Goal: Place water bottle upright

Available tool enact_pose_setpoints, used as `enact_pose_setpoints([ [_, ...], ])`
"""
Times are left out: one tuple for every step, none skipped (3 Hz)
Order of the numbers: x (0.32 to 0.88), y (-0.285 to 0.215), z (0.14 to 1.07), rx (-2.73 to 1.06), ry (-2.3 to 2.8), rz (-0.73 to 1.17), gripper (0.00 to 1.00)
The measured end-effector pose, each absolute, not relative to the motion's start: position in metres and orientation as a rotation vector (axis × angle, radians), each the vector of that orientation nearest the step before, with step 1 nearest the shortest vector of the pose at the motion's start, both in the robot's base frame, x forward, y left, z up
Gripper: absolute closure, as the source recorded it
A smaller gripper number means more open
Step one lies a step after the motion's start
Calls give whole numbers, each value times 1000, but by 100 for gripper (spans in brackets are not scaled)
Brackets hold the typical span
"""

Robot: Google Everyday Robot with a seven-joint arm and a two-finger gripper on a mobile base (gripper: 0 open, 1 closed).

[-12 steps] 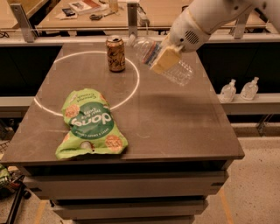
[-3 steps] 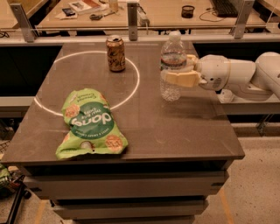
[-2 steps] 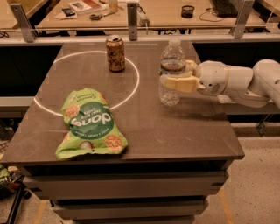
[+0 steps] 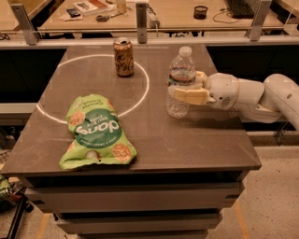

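Tilted earlier, the clear ribbed plastic water bottle (image 4: 182, 70) stands upright on the desk's (image 4: 196, 140) right; white gripper's (image 4: 179, 92) jaws pinch its middle.

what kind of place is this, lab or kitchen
Probably a robotics lab: a white circle marked on the table, a keyboard on the desk behind, and the gripper holding the water bottle at the table's right.

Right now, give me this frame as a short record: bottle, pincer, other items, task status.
water bottle: upright, base on the table, right of the white circle
pincer: reaching in from the right, shut on the water bottle's midsection
soda can: upright, near the circle's far edge
snack bag: green, lying flat at front left
task status: bottle upright, not yet released
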State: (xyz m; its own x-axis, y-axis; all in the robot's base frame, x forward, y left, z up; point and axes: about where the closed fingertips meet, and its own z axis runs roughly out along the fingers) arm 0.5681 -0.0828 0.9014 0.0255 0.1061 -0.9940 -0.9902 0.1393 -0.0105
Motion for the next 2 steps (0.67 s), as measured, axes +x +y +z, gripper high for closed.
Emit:
enact_pose_setpoints([
  [567, -79, 894, -1050, 1220, 1166, 82],
  [567, -78, 898, -1050, 1220, 1166, 58],
])
